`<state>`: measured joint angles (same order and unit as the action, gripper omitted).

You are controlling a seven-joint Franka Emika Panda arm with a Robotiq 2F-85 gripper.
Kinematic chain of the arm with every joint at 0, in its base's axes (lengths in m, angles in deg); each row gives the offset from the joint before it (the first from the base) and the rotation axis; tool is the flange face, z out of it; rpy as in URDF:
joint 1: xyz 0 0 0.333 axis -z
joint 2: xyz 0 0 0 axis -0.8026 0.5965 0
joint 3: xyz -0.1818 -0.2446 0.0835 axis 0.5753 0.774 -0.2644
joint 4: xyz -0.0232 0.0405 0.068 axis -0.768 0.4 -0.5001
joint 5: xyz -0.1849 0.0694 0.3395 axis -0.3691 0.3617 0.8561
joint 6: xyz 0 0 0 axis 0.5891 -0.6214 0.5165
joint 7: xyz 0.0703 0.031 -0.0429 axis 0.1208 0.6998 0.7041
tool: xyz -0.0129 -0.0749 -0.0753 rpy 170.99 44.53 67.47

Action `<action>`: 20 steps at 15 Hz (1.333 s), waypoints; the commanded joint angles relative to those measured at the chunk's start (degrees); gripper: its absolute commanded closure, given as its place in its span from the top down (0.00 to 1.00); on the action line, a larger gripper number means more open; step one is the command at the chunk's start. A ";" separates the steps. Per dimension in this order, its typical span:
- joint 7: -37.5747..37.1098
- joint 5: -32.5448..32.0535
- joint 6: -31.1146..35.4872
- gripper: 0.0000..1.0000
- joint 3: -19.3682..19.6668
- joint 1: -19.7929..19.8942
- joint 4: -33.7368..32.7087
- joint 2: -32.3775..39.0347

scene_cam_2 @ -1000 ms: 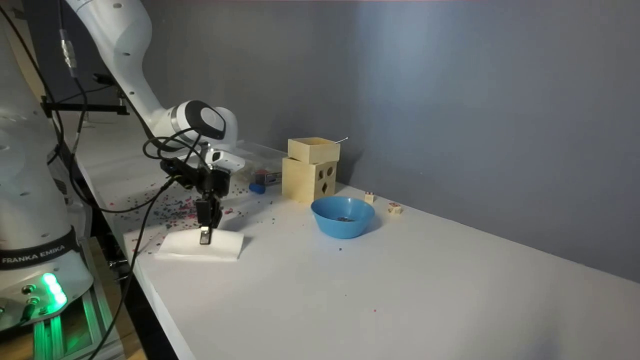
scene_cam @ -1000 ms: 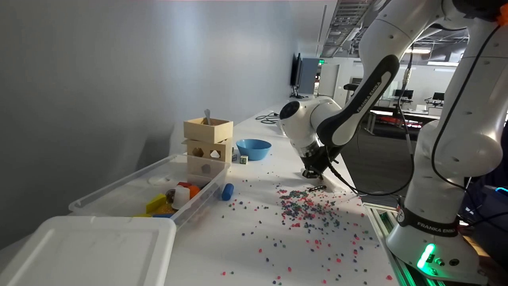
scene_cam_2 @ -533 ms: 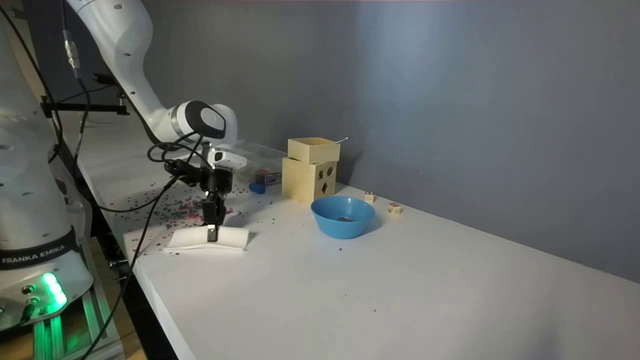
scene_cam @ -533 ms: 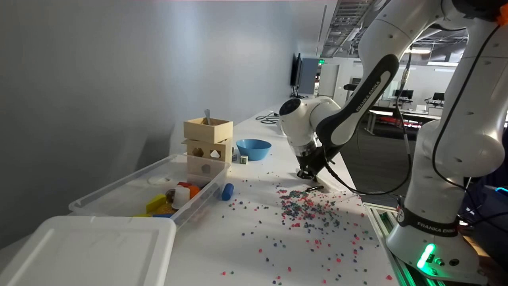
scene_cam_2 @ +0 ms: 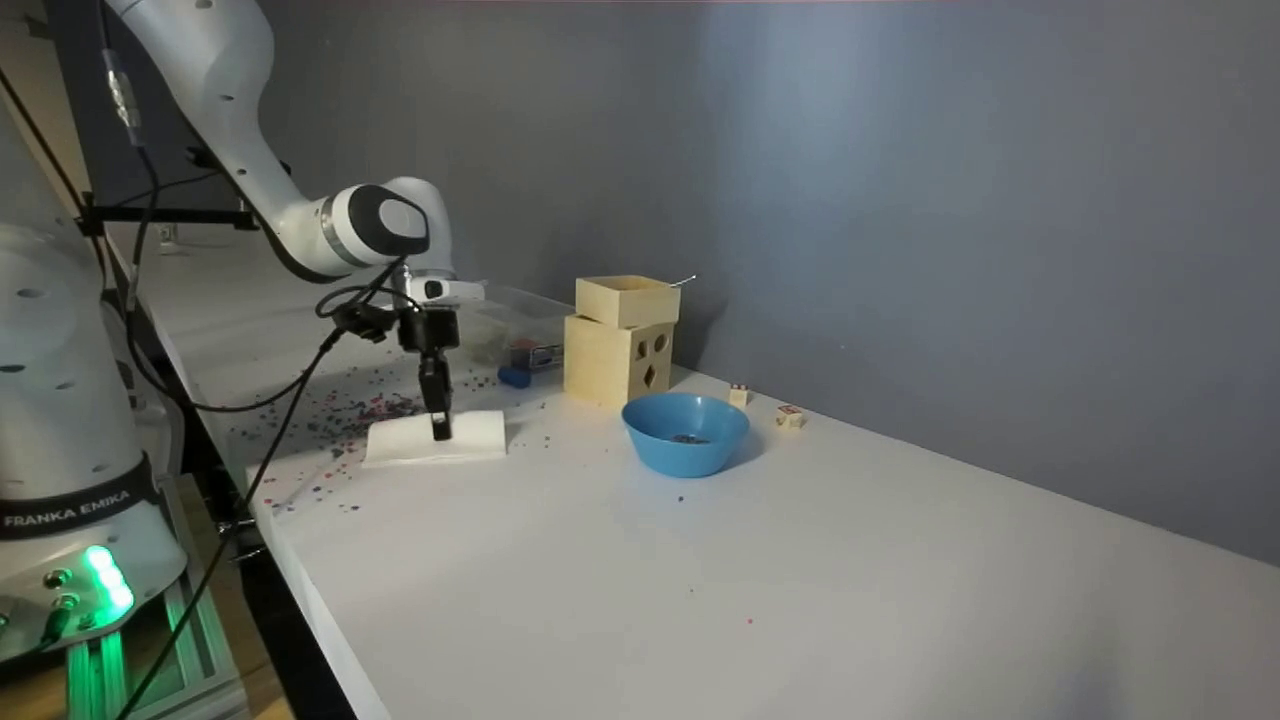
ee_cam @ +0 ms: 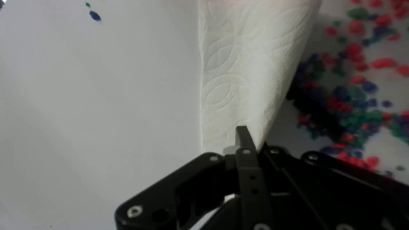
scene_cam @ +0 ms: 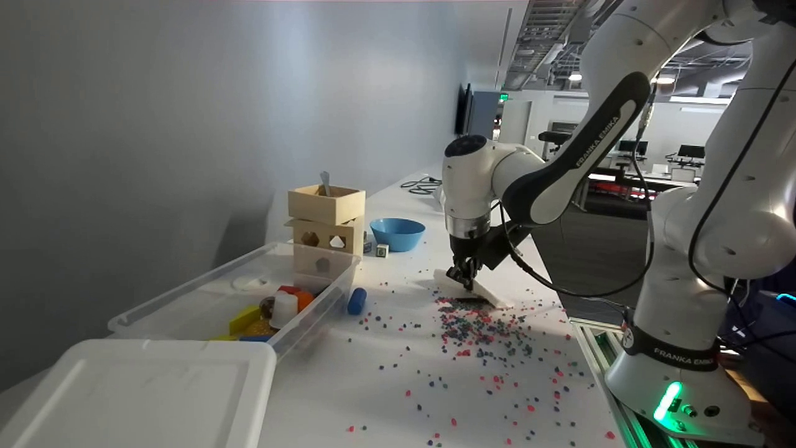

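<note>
You have a white surface [scene_cam_2: 800, 580] with a clear bin [scene_cam: 180, 311] along its edge by the wall [scene_cam_2: 900, 250], a wooden shape-sorter box [scene_cam_2: 598, 362] at the bin's end, and a blue bowl [scene_cam_2: 680, 455] near that box. A folded white paper towel [ee_cam: 235, 60] lies on the surface, nearer the robot-side edge than the wall edge. Your end effector [scene_cam_2: 441, 430] points down at it, closed, pinching the towel near the middle of its length. Expect the towel to handle as light, soft and limp: it should buckle under a sideways push and could tear if dragged hard. The doubled layers along its fold look the best place to hold, centred, so neither end trails. Right beside the towel is a small dark object [ee_cam: 316, 111] that you cannot make out clearly. Smallest are the red, green and blue granules [ee_cam: 354, 118], scattered around that object and strewn toward the robot-side edge.
</note>
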<state>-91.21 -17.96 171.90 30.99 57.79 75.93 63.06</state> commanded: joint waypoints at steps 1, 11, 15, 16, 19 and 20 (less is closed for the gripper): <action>3.56 4.48 1.62 0.00 -2.78 -2.66 1.47 -4.61; 5.27 -0.16 -10.02 0.00 -3.81 4.57 0.79 -15.77; 6.63 1.93 -12.25 0.00 -2.98 6.02 -1.67 -21.56; 7.56 2.52 -12.53 0.00 -3.21 5.60 -2.13 -23.17; 10.97 4.70 -11.80 0.00 -3.98 3.96 -2.02 -26.23; 12.40 6.02 -11.81 0.00 -4.24 3.16 -1.92 -26.90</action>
<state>-81.91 -16.16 161.03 27.76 63.23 74.16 39.85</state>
